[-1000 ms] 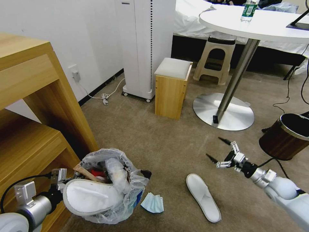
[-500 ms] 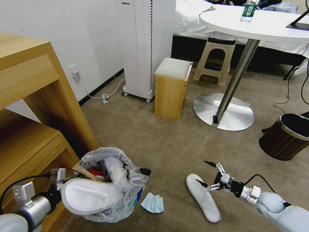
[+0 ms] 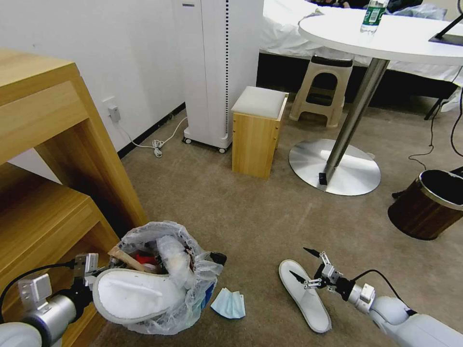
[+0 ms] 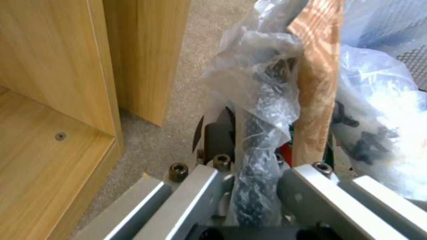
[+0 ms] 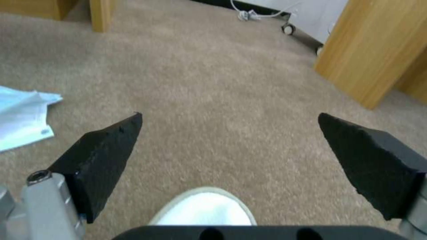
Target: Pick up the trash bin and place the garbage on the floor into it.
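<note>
The trash bin (image 3: 193,282), black and lined with a crinkly clear bag, is held off the floor (image 3: 251,212) at the lower left. It contains garbage: a white slipper (image 3: 132,294), a crumpled tan wrapper and red wrappers. My left gripper (image 3: 94,267) is shut on the bin's rim (image 4: 256,133), beside the tan wrapper. A second white slipper (image 3: 306,299) lies on the carpet. My right gripper (image 3: 300,264) hangs open just above its toe (image 5: 204,208), the fingertips (image 5: 129,125) wide apart. A light-blue mask (image 3: 229,303) lies beside the bin (image 5: 20,120).
A wooden shelf unit (image 3: 48,144) stands close on the left. Ahead are a wooden stool (image 3: 258,130), a white floor appliance (image 3: 217,72) and a round table's metal base (image 3: 308,168). A brown metal-rimmed bin (image 3: 427,205) and cables sit at the right.
My right gripper has come down and leftward from mid-air to hover open over the floor slipper's toe. The left gripper and the bin have barely moved.
</note>
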Motion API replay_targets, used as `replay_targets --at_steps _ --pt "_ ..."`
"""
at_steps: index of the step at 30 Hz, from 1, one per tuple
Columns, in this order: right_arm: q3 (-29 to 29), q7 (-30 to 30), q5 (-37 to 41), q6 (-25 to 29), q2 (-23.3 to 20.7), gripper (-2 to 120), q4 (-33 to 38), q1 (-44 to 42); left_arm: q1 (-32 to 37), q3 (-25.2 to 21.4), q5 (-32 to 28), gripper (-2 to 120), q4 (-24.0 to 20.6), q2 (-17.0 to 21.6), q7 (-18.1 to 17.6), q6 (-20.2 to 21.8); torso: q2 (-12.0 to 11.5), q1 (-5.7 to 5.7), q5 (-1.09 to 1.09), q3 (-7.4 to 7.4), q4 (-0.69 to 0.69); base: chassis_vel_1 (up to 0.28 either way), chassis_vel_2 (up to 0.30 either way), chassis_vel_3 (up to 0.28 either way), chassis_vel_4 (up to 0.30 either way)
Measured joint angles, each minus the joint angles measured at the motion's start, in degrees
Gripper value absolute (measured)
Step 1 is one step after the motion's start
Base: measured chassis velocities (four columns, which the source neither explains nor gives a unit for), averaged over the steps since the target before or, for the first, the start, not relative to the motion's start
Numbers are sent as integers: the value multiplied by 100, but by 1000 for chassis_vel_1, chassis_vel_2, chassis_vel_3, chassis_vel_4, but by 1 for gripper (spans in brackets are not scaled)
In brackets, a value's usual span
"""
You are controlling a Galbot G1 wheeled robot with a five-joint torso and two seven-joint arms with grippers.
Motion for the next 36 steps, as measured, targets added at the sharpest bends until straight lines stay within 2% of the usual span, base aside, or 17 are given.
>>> replay_targets --at_steps 20,36 --pt "47 141 -125 2 195 100 -701 -84 -22 -6 -7 0 7 33 0 0 0 0 1 0 0 0 0 0 0" --pt "167 314 -246 2 677 100 -1293 -239 -22 -3 -56 0 -5 64 -2 -5 0 0 2 0 0 0 0 0 0"
